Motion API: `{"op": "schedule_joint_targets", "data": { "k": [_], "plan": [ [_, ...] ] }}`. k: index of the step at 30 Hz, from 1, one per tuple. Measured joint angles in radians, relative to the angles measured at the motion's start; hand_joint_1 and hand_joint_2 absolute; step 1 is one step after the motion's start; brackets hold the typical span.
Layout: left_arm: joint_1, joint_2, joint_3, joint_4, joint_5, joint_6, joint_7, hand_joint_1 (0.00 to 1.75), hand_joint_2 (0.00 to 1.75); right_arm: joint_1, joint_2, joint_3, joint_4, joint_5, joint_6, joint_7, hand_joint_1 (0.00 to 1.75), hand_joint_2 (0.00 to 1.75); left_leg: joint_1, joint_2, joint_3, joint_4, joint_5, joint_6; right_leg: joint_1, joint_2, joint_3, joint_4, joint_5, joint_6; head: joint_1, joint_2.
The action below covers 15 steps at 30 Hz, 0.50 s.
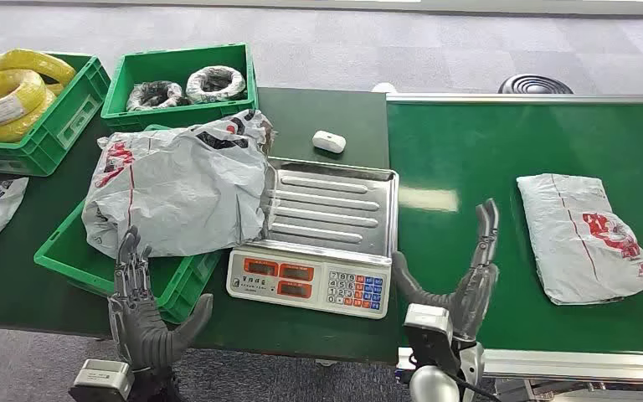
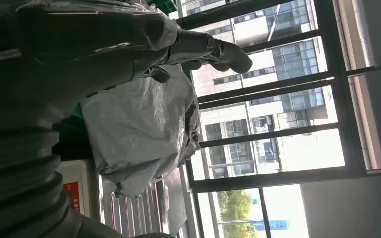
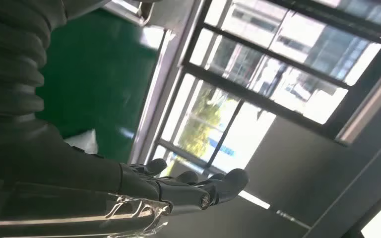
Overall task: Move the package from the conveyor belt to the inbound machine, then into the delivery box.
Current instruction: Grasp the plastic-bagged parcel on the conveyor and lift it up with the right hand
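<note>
Head view: my left hand [image 1: 144, 314] and right hand [image 1: 460, 280] are both up, fingers spread, holding nothing. Landmark is the scale [image 1: 318, 239]. Just left of it, a big grey package [image 1: 176, 188] sits on a green delivery box [image 1: 92, 268], its edge draped over the scale's steel tray. My left hand is just below that box's near corner. Right of the scale, the green conveyor belt [image 1: 469, 151] carries a second grey package [image 1: 586, 234], well apart from my right hand. Behind the scale: a small white device [image 1: 329, 141] on the dark worktop [image 1: 326, 113]. Behind-left: a crate with wrapped cable coils [image 1: 186, 85], and further left a crate with yellow coils [image 1: 12, 92]. More grey bags at the far left, cut off by the frame edge.

Left wrist view: my fingers [image 2: 218, 52] are extended, nothing in them; the grey package is beyond them, windows [image 2: 278, 114] behind. The scale's tray is partly hidden.

Right wrist view: fingers [image 3: 198, 191] extended, nothing in them; green belt behind them, windows beyond.
</note>
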<state>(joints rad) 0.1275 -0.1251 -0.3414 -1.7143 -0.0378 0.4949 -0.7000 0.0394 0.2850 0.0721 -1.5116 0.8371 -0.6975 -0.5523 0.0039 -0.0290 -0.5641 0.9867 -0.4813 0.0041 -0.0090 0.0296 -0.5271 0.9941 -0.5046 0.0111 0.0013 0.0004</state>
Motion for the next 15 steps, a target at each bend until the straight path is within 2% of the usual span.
{"op": "schedule_joint_targets", "data": {
  "k": [2,5,8,12,15],
  "plan": [
    [0.001,-0.002,0.003,0.000,0.000,-0.005,0.000,0.00,1.75,-0.005,0.006,-0.055,0.004,0.023,0.000,0.026,0.00,1.75,0.000,0.000,0.000,0.000,0.000,0.000,0.000,0.000,0.000,0.000,0.000,0.000,0.000,0.000],
    [0.005,-0.007,0.011,0.000,0.001,-0.018,0.000,0.00,1.75,-0.027,0.016,-0.212,0.033,0.074,0.000,0.107,0.00,1.75,0.000,0.000,0.000,0.000,0.000,0.000,0.000,0.000,0.000,0.000,0.000,0.000,0.000,0.000],
    [0.009,-0.011,0.016,-0.003,0.002,-0.022,0.000,0.00,1.75,-0.042,0.015,-0.322,0.070,0.092,0.000,0.158,0.00,1.75,0.000,0.000,0.000,0.000,0.000,0.000,0.000,0.000,0.000,0.000,0.000,0.000,0.000,0.000],
    [0.011,-0.015,0.022,-0.005,0.003,-0.023,0.000,0.00,1.75,-0.053,0.014,-0.392,0.100,0.096,0.000,0.176,0.00,1.75,0.000,0.000,0.000,0.000,0.000,0.000,0.000,0.000,0.000,0.000,0.000,0.000,0.000,0.000],
    [0.014,-0.017,0.024,-0.008,0.005,-0.023,0.000,0.00,1.75,-0.053,0.006,-0.406,0.116,0.106,0.000,0.248,0.00,1.75,0.000,0.000,0.000,0.000,0.000,0.000,0.000,0.000,0.000,0.000,0.000,0.000,0.000,0.000]
  ]
}}
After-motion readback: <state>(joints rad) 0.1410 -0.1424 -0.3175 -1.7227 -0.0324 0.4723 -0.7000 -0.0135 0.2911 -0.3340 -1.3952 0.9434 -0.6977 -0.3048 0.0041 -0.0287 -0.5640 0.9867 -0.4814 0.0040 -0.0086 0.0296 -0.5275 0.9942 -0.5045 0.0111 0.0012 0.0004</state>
